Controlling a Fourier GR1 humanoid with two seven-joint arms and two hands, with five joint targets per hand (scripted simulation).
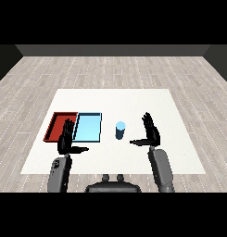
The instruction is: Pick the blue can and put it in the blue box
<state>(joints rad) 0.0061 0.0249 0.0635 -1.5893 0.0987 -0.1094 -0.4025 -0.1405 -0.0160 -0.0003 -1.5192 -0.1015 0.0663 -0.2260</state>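
A small blue can (120, 130) stands upright on the white table (133, 102), just right of the light blue tray (88, 127). My right hand (151, 131) hovers to the right of the can, fingers straight and thumb stretched toward it, a gap between them. At the left, my left hand (66, 138) is open too, raised in front of the seam between the red tray (58, 126) and the light blue tray, holding nothing. Both trays look bare inside.
The two trays lie side by side at the table's left half. Wooden floor surrounds the table on all sides. Both grey forearms come in from the lower corners.
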